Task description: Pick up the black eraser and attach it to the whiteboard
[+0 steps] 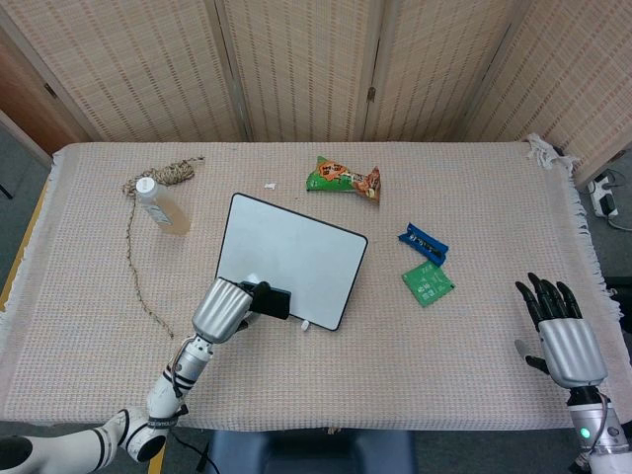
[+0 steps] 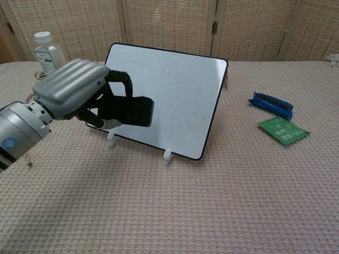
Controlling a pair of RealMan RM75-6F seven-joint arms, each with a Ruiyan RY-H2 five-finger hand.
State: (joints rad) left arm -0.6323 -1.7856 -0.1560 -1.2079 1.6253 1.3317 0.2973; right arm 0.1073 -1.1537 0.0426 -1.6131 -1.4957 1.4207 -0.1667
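Note:
My left hand (image 1: 221, 308) (image 2: 74, 91) grips the black eraser (image 1: 272, 300) (image 2: 131, 111) and holds it up in the air, in front of the lower left part of the whiteboard (image 1: 306, 247) (image 2: 180, 95). Whether the eraser touches the board surface I cannot tell. The whiteboard leans back on two small white feet at the table's middle. My right hand (image 1: 565, 336) hovers over the table's front right corner with fingers spread and nothing in it; the chest view does not show it.
A clear bottle (image 1: 161, 205) (image 2: 49, 55) and a coil of twine (image 1: 170, 175) lie at the back left. A green snack bag (image 1: 344, 180) sits behind the board. A blue object (image 1: 423, 242) (image 2: 271, 105) and a green packet (image 1: 428, 283) (image 2: 283, 130) lie to the right.

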